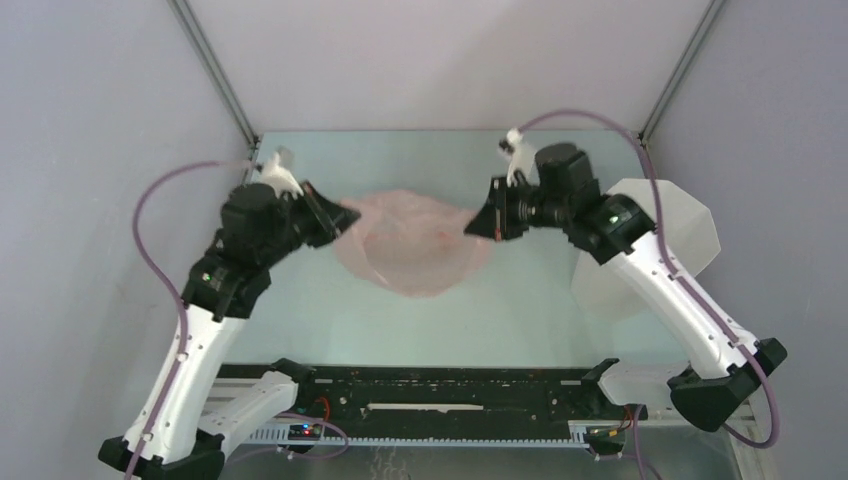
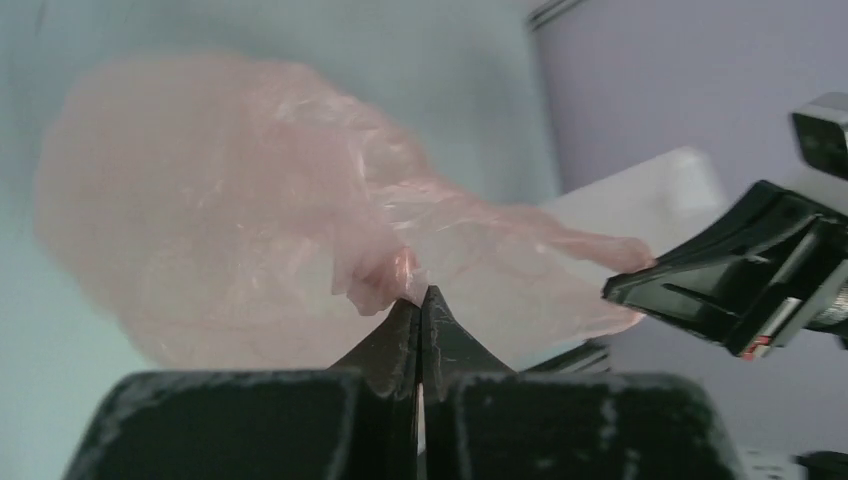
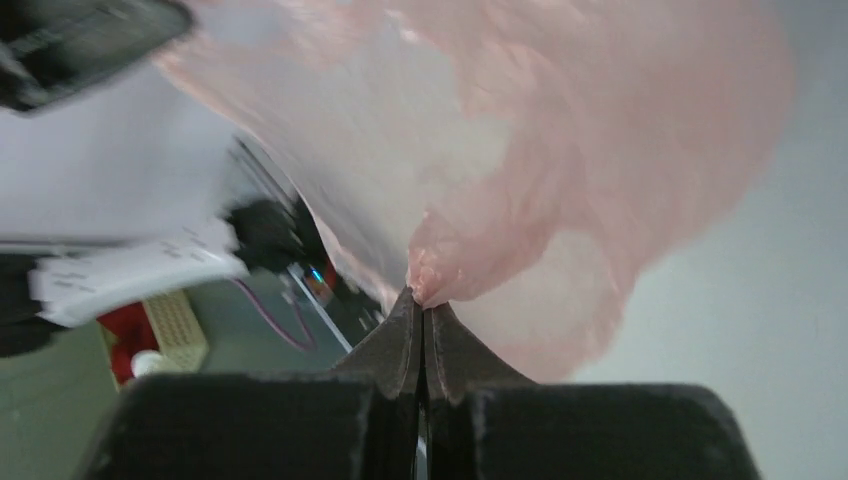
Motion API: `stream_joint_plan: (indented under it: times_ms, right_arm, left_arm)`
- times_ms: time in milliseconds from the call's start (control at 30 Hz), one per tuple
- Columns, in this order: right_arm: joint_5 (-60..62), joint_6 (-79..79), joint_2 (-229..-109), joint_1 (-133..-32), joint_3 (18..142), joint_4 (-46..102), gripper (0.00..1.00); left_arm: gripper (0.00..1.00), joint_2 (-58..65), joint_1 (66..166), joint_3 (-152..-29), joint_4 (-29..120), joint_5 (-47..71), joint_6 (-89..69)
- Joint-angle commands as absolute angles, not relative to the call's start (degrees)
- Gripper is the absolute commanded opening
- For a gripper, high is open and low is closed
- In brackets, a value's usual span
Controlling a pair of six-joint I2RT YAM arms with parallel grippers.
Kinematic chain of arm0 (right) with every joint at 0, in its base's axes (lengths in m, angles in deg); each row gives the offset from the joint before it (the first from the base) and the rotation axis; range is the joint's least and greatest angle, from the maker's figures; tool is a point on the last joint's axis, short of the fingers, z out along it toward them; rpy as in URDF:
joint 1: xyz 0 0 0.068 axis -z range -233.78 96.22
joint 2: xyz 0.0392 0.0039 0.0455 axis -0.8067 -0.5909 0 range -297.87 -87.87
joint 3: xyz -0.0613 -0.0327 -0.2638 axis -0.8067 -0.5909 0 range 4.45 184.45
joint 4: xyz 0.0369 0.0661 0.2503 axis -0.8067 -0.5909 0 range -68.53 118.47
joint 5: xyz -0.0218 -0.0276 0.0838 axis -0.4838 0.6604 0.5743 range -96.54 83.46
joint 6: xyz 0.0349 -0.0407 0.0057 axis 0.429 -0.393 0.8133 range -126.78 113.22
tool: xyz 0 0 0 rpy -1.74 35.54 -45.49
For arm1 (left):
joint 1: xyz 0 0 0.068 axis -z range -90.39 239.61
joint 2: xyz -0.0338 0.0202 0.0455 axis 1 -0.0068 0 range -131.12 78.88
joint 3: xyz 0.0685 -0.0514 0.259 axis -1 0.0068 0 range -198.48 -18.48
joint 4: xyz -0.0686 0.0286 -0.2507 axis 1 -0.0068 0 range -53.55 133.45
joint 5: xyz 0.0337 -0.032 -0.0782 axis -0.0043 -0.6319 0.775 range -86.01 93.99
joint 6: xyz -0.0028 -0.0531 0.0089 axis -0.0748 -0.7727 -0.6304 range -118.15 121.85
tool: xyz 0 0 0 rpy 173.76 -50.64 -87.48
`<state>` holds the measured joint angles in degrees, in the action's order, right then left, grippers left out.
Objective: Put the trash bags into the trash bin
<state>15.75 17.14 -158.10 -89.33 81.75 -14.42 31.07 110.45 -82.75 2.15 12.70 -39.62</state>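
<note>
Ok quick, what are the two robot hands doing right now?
Left gripper: shut, pinching the pink bag.
Right gripper: shut, pinching the same bag.

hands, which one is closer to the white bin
The right hand, pinching the right end of the pink bag; the bin sits right beside its arm. The left hand holds the bag's far end.

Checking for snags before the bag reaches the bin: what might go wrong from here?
1. The left gripper and right gripper each pinch only a small bunch of the thin bag, which is stretched between them. Pulling apart might tear it or let it slip.
2. The bin sits off to the right, partly hidden by the right arm, which might knock it when swinging the bag over.
</note>
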Motion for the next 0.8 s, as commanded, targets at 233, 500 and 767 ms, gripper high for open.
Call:
stream_joint_plan:
  times_ms: [233, 500, 767]
  right_arm:
    - [20.8, 21.8, -160.9, -92.9, 100.2, -9.4, 0.0]
    - [18.2, 22.1, -158.4, -94.2, 95.7, -12.5, 0.09]
    - [12.6, 23.2, -153.0, -94.2, 89.0, -14.3, 0.4]
  left_arm:
    - [0.0, 25.0, 112.4, -105.9, 10.1, 22.1, -42.9]
    - [0.0, 30.4, 115.0, -100.5, 10.2, 15.3, -40.3]
    - [0.0, 37.7, 115.0, -97.0, 0.3, -4.8, -33.8]
